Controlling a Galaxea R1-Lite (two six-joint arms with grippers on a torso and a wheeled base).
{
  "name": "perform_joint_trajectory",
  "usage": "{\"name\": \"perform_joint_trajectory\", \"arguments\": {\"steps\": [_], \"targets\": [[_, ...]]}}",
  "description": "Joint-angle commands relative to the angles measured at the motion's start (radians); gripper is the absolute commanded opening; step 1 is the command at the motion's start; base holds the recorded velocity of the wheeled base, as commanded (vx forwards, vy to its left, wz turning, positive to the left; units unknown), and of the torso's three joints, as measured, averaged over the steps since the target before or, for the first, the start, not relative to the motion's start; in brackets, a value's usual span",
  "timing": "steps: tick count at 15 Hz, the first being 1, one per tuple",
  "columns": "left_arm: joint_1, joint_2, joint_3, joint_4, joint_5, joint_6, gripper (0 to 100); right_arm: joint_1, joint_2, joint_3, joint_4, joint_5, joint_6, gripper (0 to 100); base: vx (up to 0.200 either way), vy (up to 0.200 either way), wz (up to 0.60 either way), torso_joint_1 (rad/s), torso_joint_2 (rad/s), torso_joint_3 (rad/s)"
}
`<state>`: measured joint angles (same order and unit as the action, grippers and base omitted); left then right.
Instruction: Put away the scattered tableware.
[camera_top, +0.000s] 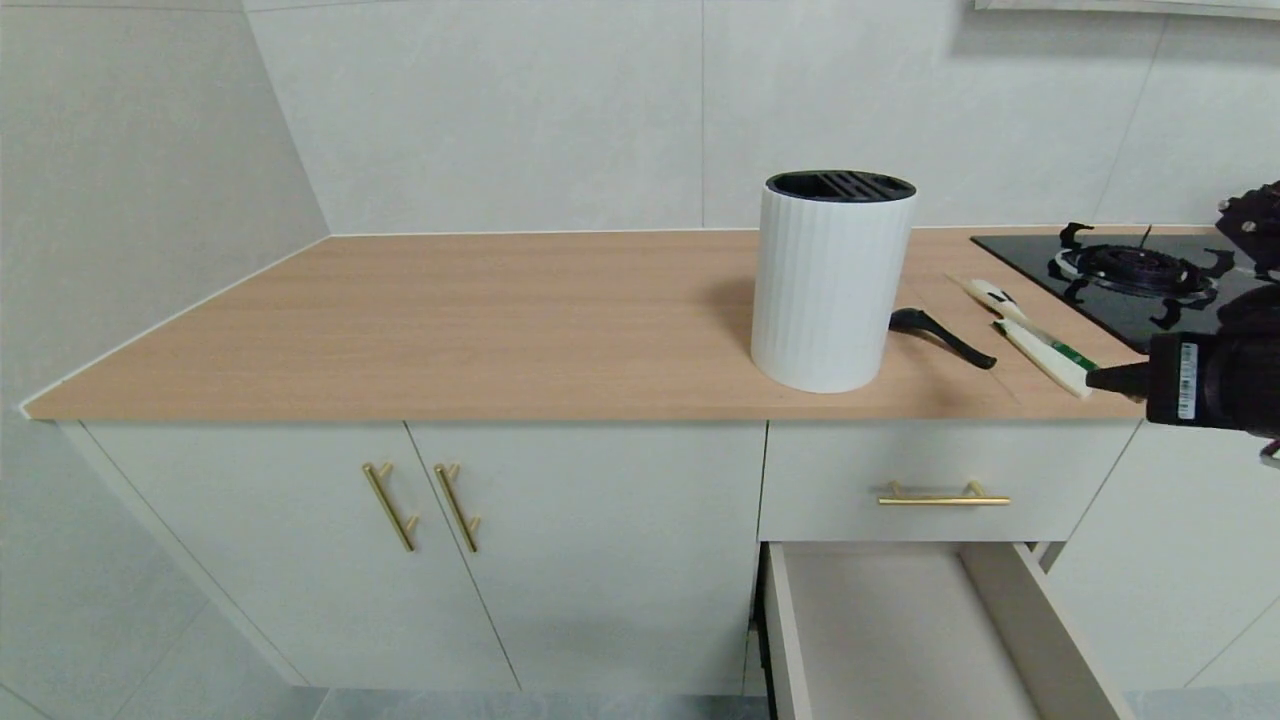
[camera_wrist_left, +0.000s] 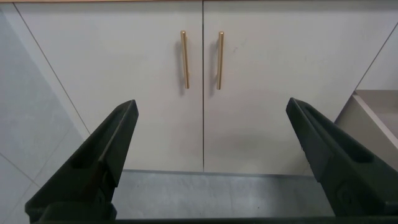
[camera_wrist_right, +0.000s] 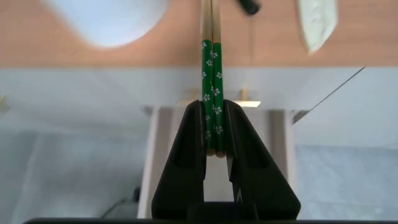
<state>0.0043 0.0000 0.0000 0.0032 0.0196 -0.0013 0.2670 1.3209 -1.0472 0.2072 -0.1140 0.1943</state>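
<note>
I count one white holder (camera_top: 833, 285), one black spoon (camera_top: 940, 335) and one white knife (camera_top: 992, 297). Chopsticks (camera_wrist_right: 211, 74): two, as a pair. I see one burner (camera_top: 1135, 268). Below there are two doors (camera_top: 250, 540), two drawers (camera_top: 860, 480) and three gold handles (camera_top: 390, 505).

Pair of pale chopsticks (camera_top: 1045, 355) with green flowered ends, pinched side by side in the right tool (camera_top: 1100, 380), pointing away over the surface near its front edge. At their far tips, a white knife lying flat. Left of both, a black spoon (camera_top: 945, 340) flat on the surface, head tucked just beside the white ribbed holder (camera_top: 830, 290) — upright, black slotted top.
</note>
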Motion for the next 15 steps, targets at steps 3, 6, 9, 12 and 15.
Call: {"name": "perform_joint_trajectory", "arguments": {"steps": [3,6,9,12,15], "targets": [[0.0,0.0,0.0,0.0,0.0,0.0,100,0.029,-0.123,-0.013,0.21,0.154,-0.015,0,0.0,0.0,0.0,0.0,0.0,0.0],[0.0,0.0,0.0,0.0,0.0,0.0,100,0.029,-0.147,0.009,0.247,0.301,-0.082,0,0.0,0.0,0.0,0.0,0.0,0.0],[0.0,0.0,0.0,0.0,0.0,0.0,100,0.029,-0.111,0.05,0.238,0.315,-0.124,0,0.0,0.0,0.0,0.0,0.0,0.0],[0.0,0.0,0.0,0.0,0.0,0.0,100,0.029,-0.065,0.075,0.236,0.315,-0.151,0,0.0,0.0,0.0,0.0,0.0,0.0],[0.0,0.0,0.0,0.0,0.0,0.0,100,0.032,-0.048,0.101,0.236,0.315,-0.196,0,0.0,0.0,0.0,0.0,0.0,0.0]]}}
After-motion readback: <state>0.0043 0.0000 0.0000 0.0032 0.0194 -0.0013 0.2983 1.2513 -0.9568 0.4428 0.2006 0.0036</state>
